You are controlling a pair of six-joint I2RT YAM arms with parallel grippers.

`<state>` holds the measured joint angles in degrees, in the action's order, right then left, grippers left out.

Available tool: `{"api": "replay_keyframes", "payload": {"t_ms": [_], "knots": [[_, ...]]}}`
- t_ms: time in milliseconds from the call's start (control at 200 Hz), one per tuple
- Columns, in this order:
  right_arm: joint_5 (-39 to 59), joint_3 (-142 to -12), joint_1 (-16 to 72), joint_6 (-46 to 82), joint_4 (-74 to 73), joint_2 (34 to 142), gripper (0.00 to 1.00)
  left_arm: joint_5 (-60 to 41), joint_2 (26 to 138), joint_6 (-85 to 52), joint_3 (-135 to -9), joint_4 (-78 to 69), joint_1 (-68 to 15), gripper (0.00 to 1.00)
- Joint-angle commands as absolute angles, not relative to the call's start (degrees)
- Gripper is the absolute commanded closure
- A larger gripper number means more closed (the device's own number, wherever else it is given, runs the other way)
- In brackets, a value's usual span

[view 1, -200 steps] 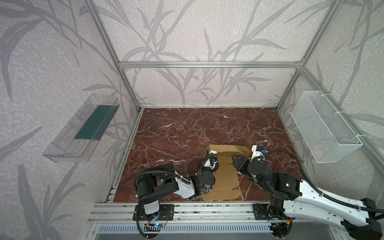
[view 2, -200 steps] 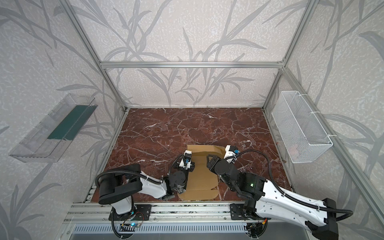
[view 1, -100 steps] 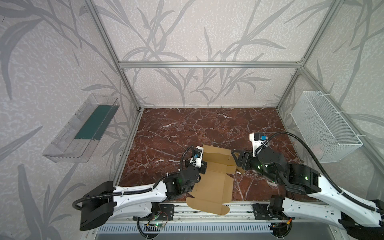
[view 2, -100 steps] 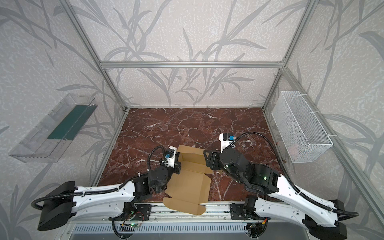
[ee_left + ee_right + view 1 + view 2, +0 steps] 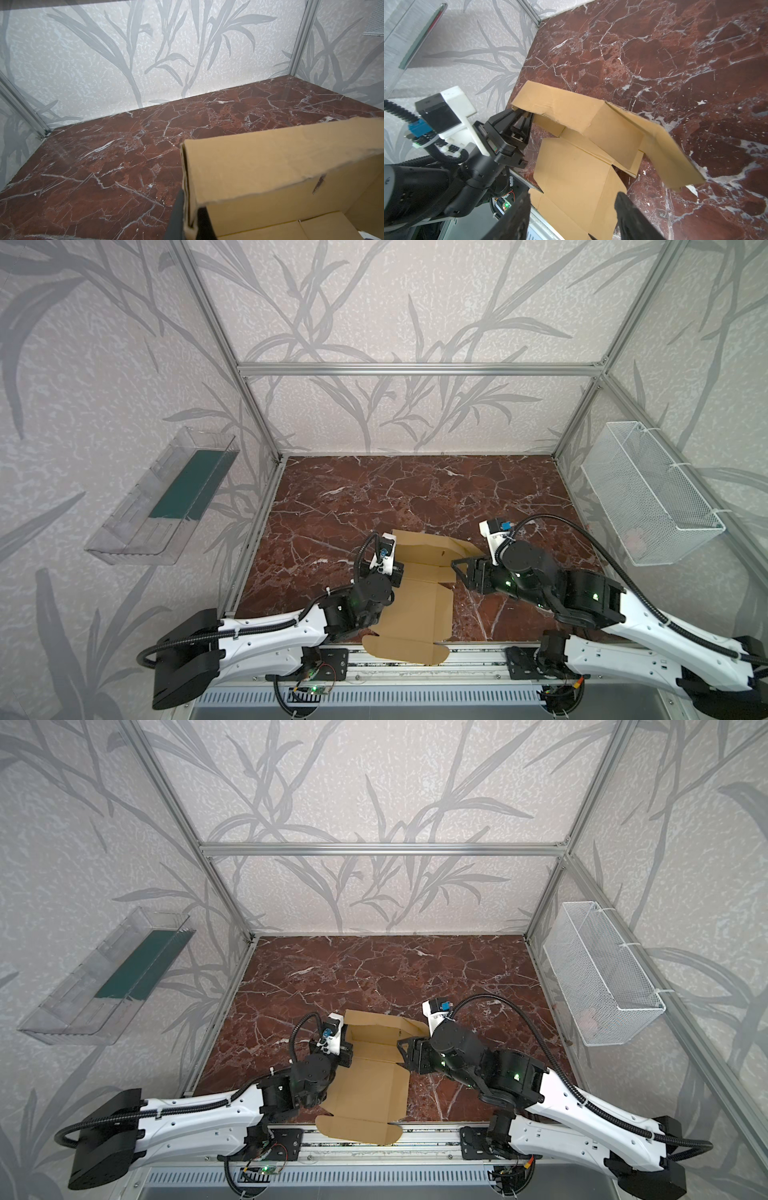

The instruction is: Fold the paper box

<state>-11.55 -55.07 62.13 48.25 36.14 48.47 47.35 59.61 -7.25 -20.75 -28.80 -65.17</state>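
The paper box (image 5: 417,601) is a tan cardboard sheet, partly folded, lying at the front middle of the marble floor in both top views. Its far wall (image 5: 571,112) stands up and its front flap (image 5: 357,1129) hangs over the front rail. My left gripper (image 5: 190,216) is shut on the upright left corner of that wall; it also shows in a top view (image 5: 395,570) and in the right wrist view (image 5: 525,118). My right gripper (image 5: 571,209) is open, hovering over the box's right side, with nothing pinched; a top view (image 5: 459,572) shows it beside the right flap.
A white wire basket (image 5: 648,497) hangs on the right wall and a clear plastic tray (image 5: 166,497) with a green bottom on the left wall. The aluminium front rail (image 5: 478,655) runs under the box's flap. Red marble floor (image 5: 415,489) stretches behind the box.
The left arm has stretched out and the box, held in its gripper, has shifted left and toward the front rail. The right gripper has opened a little wider and stands apart from the box.
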Motion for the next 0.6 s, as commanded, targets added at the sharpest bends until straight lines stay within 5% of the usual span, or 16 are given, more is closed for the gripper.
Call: {"api": "replay_keyframes", "payload": {"t_ms": [0, 280, 595], "knots": [[-8.4, -54.4, 60.3, 47.2, 33.1, 49.4, 0.35, 46.7, 62.3, -7.4, -18.3, -37.7, -64.9, 1.00], [2.9, -51.8, 49.1, 47.1, 29.5, 51.3, 0.36, 48.1, 68.2, -4.5, -14.2, -52.9, -65.0, 1.00], [9.4, -49.5, 48.0, 49.4, 21.8, 58.2, 0.38, 47.9, 71.1, -6.2, -11.8, -57.1, -65.1, 1.00]]}}
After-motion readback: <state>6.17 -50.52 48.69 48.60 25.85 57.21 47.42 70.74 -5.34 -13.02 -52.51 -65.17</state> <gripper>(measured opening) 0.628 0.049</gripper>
